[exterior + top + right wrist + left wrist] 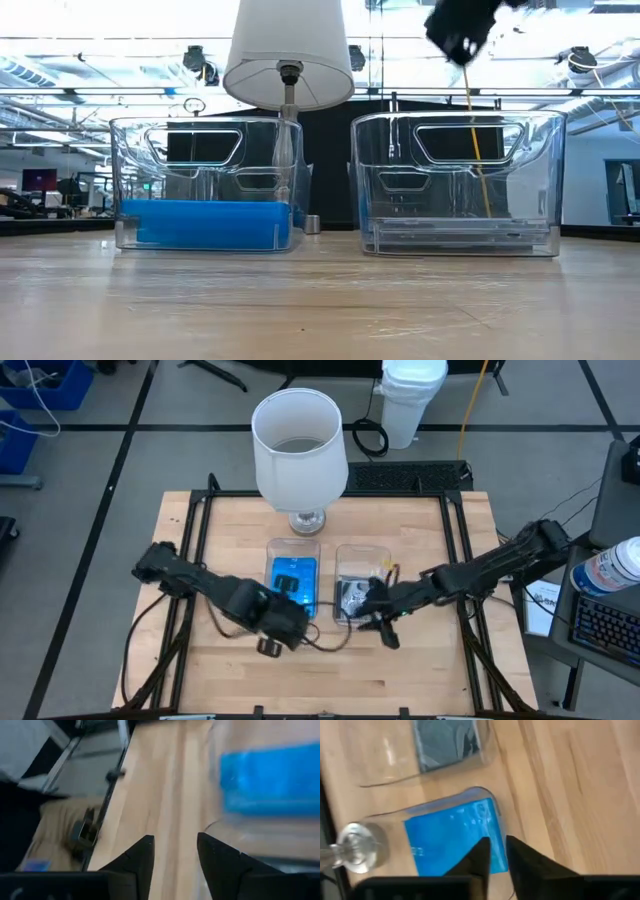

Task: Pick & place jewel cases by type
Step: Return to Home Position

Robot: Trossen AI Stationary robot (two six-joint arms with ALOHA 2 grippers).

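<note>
Left gripper (497,855) hovered above near end of left clear bin (293,546), fingers narrow, holding nothing. Blue jewel cases (205,223) lay stacked flat inside that bin. White lamp (298,448) stood behind bins on counter (420,670). Right clear bin (540,180) sat just beside left one, grey jewel cases (460,233) flat on its floor. Right gripper (175,852) hung over that bin's near end, fingers moderately apart, empty.

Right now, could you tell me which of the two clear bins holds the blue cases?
The left bin: blue cases lie in it, while the right bin holds grey ones.
</note>
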